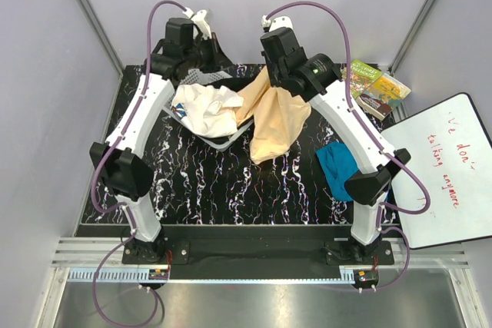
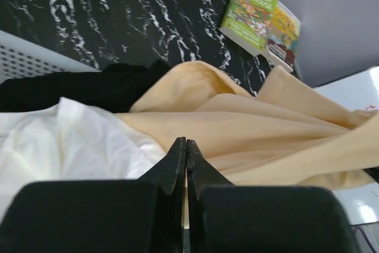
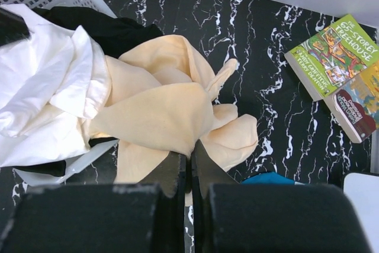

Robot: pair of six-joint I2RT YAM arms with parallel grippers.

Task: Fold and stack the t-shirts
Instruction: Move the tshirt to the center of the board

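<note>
The pale peach-yellow t-shirt [image 1: 277, 124] hangs crumpled from my right gripper [image 1: 267, 67], its lower part resting on the black marbled table by the basket. In the right wrist view the jaws [image 3: 190, 146] are shut on a bunch of it [image 3: 160, 117]. The teal-blue t-shirt [image 1: 338, 168] lies crumpled on the table at the right, partly under the right arm; its edge shows in the right wrist view [image 3: 269, 178]. My left gripper [image 1: 207, 42] is over the far end of the basket. Its jaws [image 2: 186, 141] are shut, and the peach cloth [image 2: 249, 128] lies just beyond the tips.
A white mesh basket [image 1: 219, 142] at the back centre holds white cloth [image 1: 204, 109] and black cloth [image 2: 71, 87]. Two books [image 1: 373, 86] lie at the back right. A whiteboard [image 1: 446, 167] sits off the table's right edge.
</note>
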